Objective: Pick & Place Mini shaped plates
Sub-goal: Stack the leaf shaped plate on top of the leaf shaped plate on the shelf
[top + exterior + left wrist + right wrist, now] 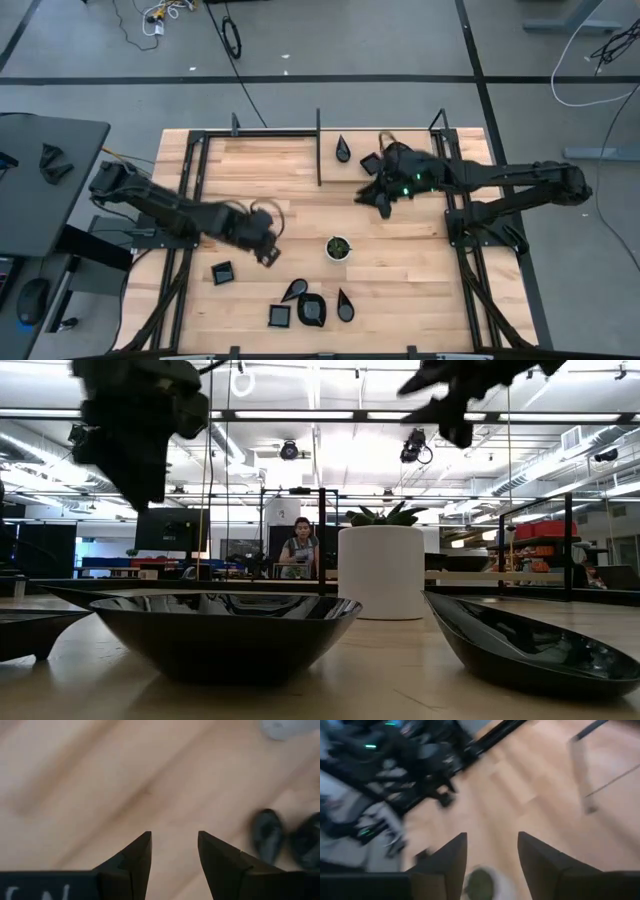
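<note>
Both arms are up off the tabletop point(400, 280) and neither is carrying anything. The left gripper point(268, 256) hangs over bare wood left of centre, its jaws apart with nothing between them; in its wrist view two dark plates show farther off, past the fingers point(135, 862). The right gripper point(383, 207) hangs over the back right part of the tabletop, jaws part open and empty, just beside a black plate point(371, 162) that lies under the arm's wrist.

The plates lie in two lots. At the back, a teardrop plate point(343, 150) sits near the upright divider point(319, 148), with the one by the right arm a little to its right. Toward the front, a square plate point(222, 272) lies alone on the left. Then comes a cluster: a teardrop point(293, 290), a square point(279, 315), a rounded leaf plate point(312, 310) and another teardrop point(345, 305), close together.

A white cup point(338, 247) with green inside stands near the middle, between the two grippers.

From table height, the front plates loom large, and a person point(299, 550) is far back in the room.
</note>
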Tool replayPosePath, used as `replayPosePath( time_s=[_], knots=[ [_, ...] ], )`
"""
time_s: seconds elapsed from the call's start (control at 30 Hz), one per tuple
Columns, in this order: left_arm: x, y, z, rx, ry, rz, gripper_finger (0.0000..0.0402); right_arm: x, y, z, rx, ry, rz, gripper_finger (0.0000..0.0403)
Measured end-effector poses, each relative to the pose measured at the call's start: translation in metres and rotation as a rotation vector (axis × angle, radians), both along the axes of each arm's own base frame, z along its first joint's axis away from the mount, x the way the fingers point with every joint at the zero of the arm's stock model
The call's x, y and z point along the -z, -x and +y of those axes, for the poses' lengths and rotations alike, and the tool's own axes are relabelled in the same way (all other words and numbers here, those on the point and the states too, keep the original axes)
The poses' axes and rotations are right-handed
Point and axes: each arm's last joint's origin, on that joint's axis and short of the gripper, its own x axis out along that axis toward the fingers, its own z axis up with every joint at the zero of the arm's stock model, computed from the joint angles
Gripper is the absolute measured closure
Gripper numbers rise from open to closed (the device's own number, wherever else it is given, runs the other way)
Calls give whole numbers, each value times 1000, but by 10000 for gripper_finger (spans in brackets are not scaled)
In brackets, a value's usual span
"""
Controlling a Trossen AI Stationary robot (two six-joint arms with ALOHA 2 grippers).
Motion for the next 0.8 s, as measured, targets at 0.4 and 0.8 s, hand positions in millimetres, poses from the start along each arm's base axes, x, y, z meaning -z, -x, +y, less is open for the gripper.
replayPosePath(
  time_s=[0.4, 0.8],
  knots=[
    [45, 2, -67, 16, 144, -370, 236, 8, -7, 115, -137, -191, -8, 301],
    [44, 7, -84, -18, 228, -403, 236, 57, -82, 192, -323, -32, 110, 397]
  ],
)
